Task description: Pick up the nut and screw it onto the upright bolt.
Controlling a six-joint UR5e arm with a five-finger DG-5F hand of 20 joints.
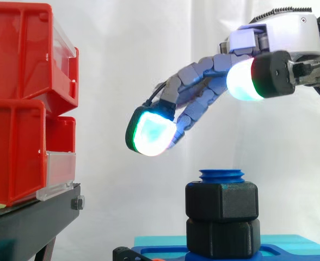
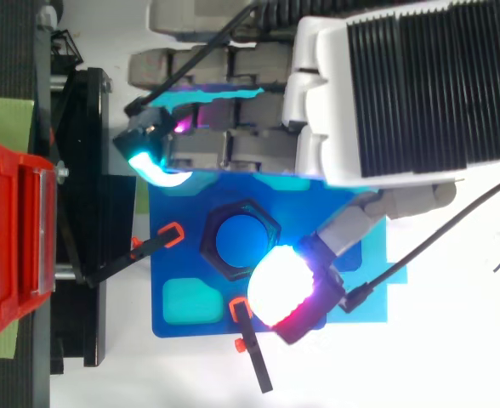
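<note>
The black nut (image 1: 221, 201) already sits on the upright blue bolt (image 1: 221, 175), near the middle of the blue plate (image 2: 182, 263). The bolt's top threads show above it, and a 2nd black hex block (image 1: 222, 236) touches it from below. The hand (image 1: 201, 81) hovers above, fingers loosely spread, holding nothing, apart from the nut. To tighten well, I judge it should descend straight, set pads (image 1: 152, 133) on opposite flats, and turn in short strokes without tilting the nut.
</note>
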